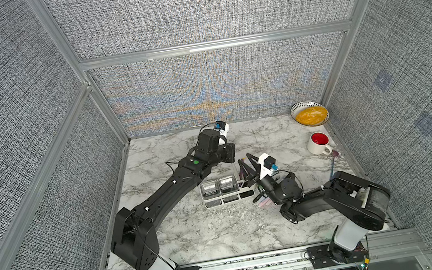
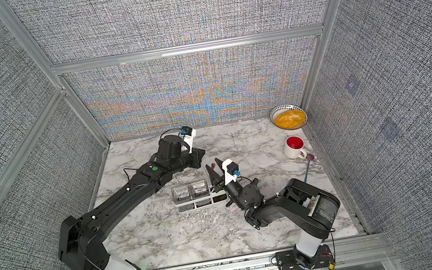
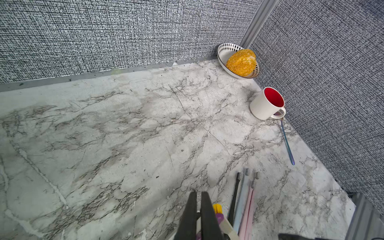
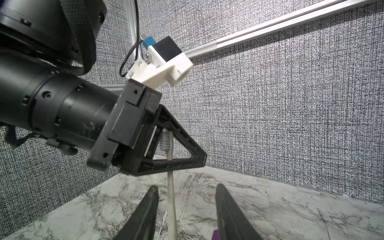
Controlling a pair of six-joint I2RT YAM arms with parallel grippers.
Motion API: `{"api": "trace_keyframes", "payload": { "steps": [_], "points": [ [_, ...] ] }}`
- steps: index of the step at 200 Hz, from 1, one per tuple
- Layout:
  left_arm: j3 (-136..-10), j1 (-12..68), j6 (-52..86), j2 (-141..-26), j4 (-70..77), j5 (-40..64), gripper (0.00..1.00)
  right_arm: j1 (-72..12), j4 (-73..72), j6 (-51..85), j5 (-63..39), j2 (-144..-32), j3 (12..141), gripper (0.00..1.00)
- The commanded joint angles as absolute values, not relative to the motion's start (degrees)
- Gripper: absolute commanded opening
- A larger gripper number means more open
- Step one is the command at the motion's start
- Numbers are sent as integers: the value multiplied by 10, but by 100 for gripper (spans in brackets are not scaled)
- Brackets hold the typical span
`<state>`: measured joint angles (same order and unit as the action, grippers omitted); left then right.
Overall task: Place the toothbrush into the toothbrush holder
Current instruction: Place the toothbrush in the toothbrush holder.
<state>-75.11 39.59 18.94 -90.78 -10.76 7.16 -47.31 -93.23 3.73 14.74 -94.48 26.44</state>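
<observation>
Your left arm point(image 1: 170, 190) stretches low across the marble table point(image 1: 195, 233), left gripper point(image 3: 198, 193) pressed shut. Your right gripper point(image 4: 187, 186) tilts upward, its black wedge fingers point(image 4: 145, 212) spread either side of the white toothbrush point(image 4: 170, 187), which your left gripper holds in the air, not yet in the slotted white toothbrush holder point(image 1: 229, 200) with its clear square cups point(image 1: 228, 184)

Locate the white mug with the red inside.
In both top views the mug stands by the right wall, between the bowl and the spoon.
</observation>
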Motion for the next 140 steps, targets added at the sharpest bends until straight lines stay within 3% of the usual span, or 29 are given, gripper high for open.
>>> {"api": "trace_keyframes", "payload": {
  "steps": [1,140],
  "points": [
    [-755,405,169,-896,-126,42,0,-474,-1046,37,156,-929,252,47],
    [-727,479,149,-854,-114,-49,0,-473,-1002,7,211,-796,143,49]
  ]
}}
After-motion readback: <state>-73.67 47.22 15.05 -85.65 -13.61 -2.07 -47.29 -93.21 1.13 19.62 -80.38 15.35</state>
